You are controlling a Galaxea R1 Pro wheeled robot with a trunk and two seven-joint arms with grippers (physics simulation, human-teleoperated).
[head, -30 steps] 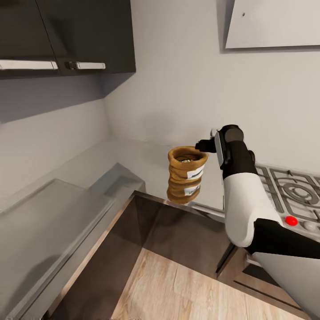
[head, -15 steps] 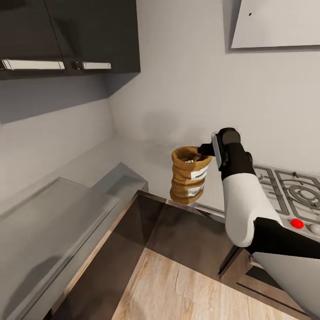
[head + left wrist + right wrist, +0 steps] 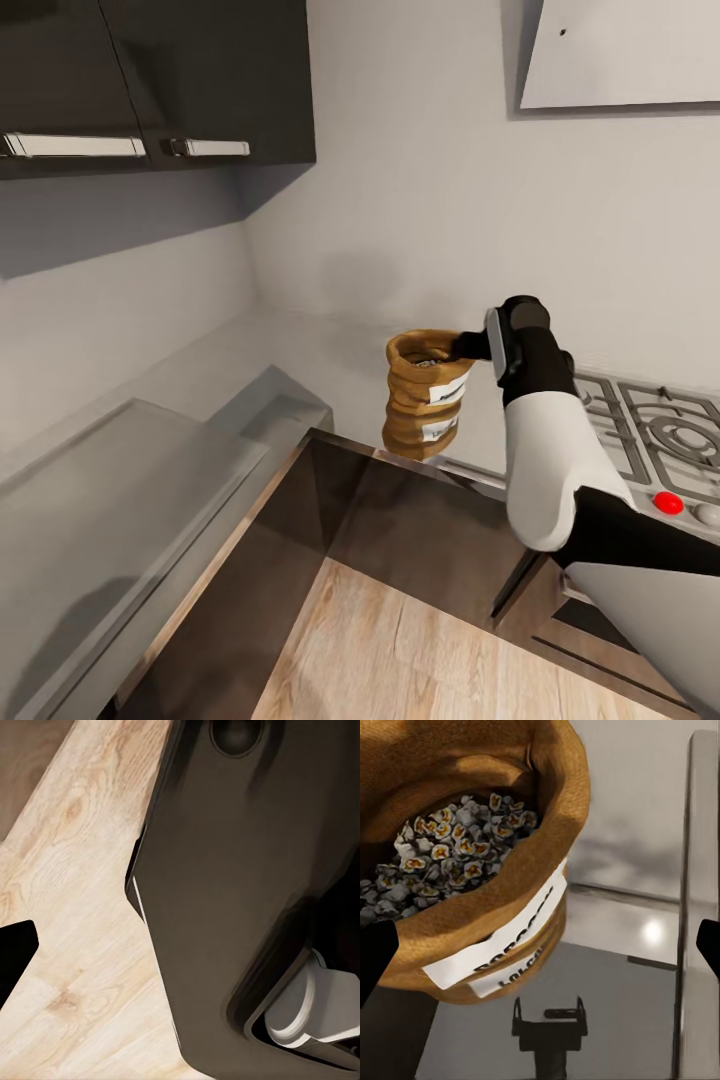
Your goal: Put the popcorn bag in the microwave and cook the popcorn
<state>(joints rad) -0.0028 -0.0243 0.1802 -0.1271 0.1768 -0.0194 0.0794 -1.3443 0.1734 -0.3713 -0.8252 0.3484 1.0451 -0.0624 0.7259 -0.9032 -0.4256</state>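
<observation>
The mustard-tan popcorn bag (image 3: 425, 400) stands on the corner of the silver-grey countertop (image 3: 120, 480). My right gripper (image 3: 462, 347) is open at the bag's rolled rim on the right. The right wrist view looks into the popcorn bag (image 3: 502, 937); the popcorn (image 3: 442, 855) fills it as a heap of small whitish kernels, and its white label faces the camera. One black fingertip (image 3: 15, 952) of my left gripper shows at the picture's edge over the wood floor, beside my own dark body. The microwave is out of view.
A steel gas hob (image 3: 660, 430) with a red knob (image 3: 668, 503) lies to the right of the bag. Dark upper cabinets (image 3: 200, 80) hang at the upper left and a pale hood (image 3: 620, 50) at the upper right. Dark cabinet fronts (image 3: 400, 520) meet pale wood floor (image 3: 400, 650) below.
The whole view shifted slightly a second ago. Since then my right wrist has edged a little to the right, with the bag still standing in the same place.
</observation>
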